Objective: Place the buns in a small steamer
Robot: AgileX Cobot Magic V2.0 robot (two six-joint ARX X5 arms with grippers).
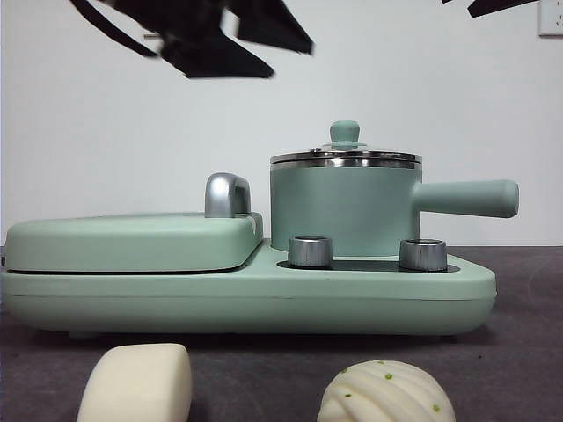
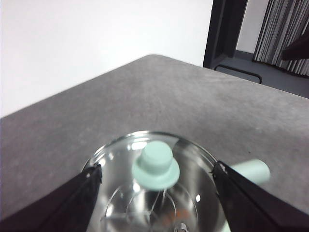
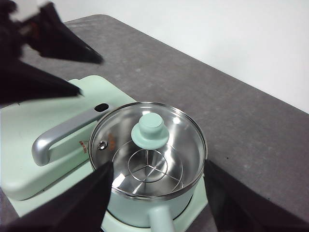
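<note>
Front view gives me the small steamer [image 1: 345, 207] standing on the right half of a mint-green cooker base [image 1: 264, 294], its glass lid [image 1: 345, 158] on and the green knob [image 1: 345, 134] upright, the straight handle [image 1: 466, 198] pointing right. Beside it on the base sits the flat griddle [image 1: 132, 242] with its chrome handle [image 1: 227, 195], lid down. Both buns lie on the grey table [image 1: 528, 352] in front of the base: the smooth bun [image 1: 138, 384] to the left, the ridged bun [image 1: 385, 394] with green specks to the right, apart from each other. I see the left gripper [image 2: 155, 176] up and to the left of the steamer's lid, its jaws spread wide, still short of the knob with nothing between them, touching nothing that I can make out. The right gripper [image 3: 157, 186] hangs over the steamer from the handle side, jaws spread and holding nothing. Through the glass I can make out a wire rack [image 3: 147, 166] inside the pot
</note>
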